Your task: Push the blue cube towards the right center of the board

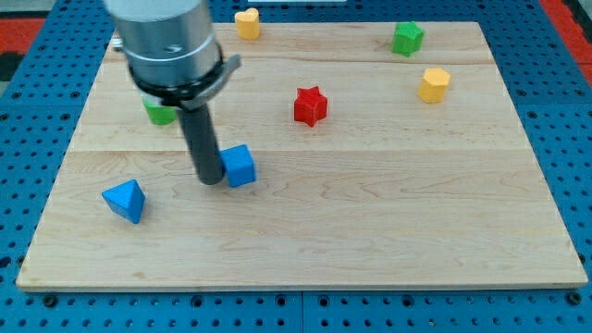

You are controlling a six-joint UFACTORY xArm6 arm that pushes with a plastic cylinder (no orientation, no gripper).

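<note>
Camera view: my tip (211, 178) touching blue cube (240, 166).

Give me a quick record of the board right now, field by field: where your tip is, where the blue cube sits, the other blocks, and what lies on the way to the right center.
tip: my tip at the blue cube's left face, touching or nearly so
target block: blue cube, left of centre
other blue: blue triangular block, lower left
red: red star, up-right of the cube
yellow: yellow block right; another at top edge
green: green block upper right; one partly hidden behind the arm
path rightward: bare wooden board
</note>
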